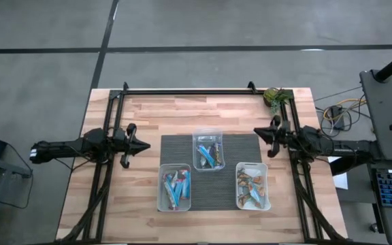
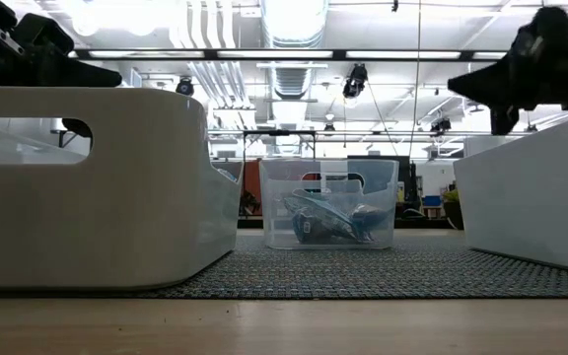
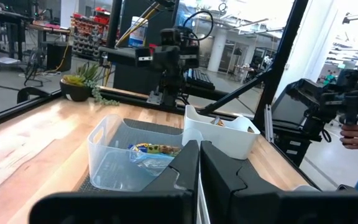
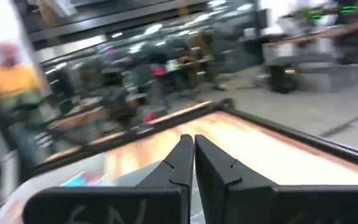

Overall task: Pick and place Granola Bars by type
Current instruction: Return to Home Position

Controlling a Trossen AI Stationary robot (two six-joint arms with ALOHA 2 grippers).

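Step in hand: I judge sorting is at or near its end; if a bar in the back tub needs moving, I'd come straight down over that tub, pinch one wrapper across its narrow side, and lift clear of the rim.
Left hand point(image 1: 143, 144): hovers over bare light wooden desk point(image 1: 203, 109) left of the dark ribbed mat point(image 1: 224, 146); fingers pressed together, holding and touching nothing.
Front-left whitish plastic tub point(image 1: 174, 186): holds the mostly bright blue shiny-wrapped granola bars point(image 1: 176, 187).
Back-middle clear plastic tub point(image 1: 208, 150): a mixed few blue and dark-wrapped bars point(image 1: 209, 154), lying loose.
Front-right white plastic tub point(image 1: 252, 186): orange-tan wrapped bars point(image 1: 253, 188).
Right hand point(image 1: 257, 133): just off the mat's back right corner, fingers clenched together, empty, near the small green plant clump point(image 1: 274, 96).
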